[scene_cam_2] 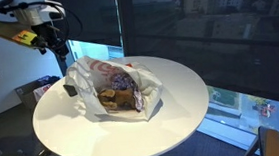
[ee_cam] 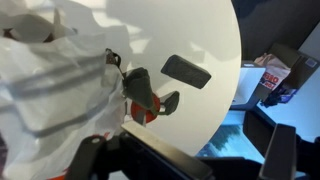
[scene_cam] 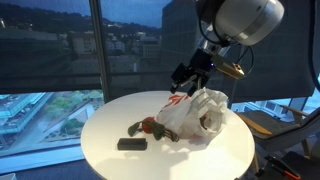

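While my pincer (scene_cam: 188, 75) hung released over the round white table (scene_cam: 100, 150), its jaws spread and grasping nothing, the things beneath it ran from left to right in an exterior view: a flat black block (scene_cam: 131, 144) at the lower left, a small dark-and-red lump (scene_cam: 150, 127) just beside it, then the crumpled white plastic bag (scene_cam: 200, 115) at the centre right. The bag was the nearest thing to me, lying directly below the pincer and slightly to its right, close but, I judged, not touching. Its long axis ran across the frame, as far as I could tell. In the wrist view the order was reversed: the bag (ee_cam: 50, 90) filled the left half, the lump (ee_cam: 145, 92) sat against its edge at the centre, the block (ee_cam: 186, 72) lay just right of that, and my two fingers (ee_cam: 283, 155) stood wide apart along the bottom edge, nothing between them.
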You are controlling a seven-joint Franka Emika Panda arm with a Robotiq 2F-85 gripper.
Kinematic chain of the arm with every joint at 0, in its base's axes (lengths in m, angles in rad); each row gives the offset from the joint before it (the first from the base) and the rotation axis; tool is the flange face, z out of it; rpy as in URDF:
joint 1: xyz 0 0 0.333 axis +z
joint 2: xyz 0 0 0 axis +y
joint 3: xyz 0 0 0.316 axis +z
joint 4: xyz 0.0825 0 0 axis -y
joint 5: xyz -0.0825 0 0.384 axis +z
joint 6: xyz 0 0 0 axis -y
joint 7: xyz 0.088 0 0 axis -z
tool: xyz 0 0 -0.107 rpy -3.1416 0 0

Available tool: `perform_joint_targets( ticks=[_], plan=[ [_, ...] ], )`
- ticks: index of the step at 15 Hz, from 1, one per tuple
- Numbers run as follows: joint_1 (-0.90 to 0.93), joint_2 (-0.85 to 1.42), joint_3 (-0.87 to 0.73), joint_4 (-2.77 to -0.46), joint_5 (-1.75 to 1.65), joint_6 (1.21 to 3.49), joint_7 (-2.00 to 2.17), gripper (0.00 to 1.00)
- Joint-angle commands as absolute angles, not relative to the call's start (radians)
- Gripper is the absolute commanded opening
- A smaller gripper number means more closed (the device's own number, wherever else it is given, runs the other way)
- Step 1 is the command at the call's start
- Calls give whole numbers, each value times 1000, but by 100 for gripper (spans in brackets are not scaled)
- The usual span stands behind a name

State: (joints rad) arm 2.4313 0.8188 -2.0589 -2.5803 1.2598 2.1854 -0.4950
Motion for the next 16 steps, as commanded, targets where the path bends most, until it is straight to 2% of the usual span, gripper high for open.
perform_joint_targets(
  ticks=[1, 6, 11, 12, 16],
  plan=[
    [2344, 725, -1905, -2551, 1345, 2228, -554, 100],
    [2172, 642, -1667, -2494, 1375, 2320, -579, 100],
    [1871, 553, -1315, -2354, 1338, 2545, -558, 100],
    [1813, 672, -1270, -2310, 1413, 2472, -580, 100],
    [1612, 767, -1088, -2173, 1448, 2467, -590, 100]
  ],
)
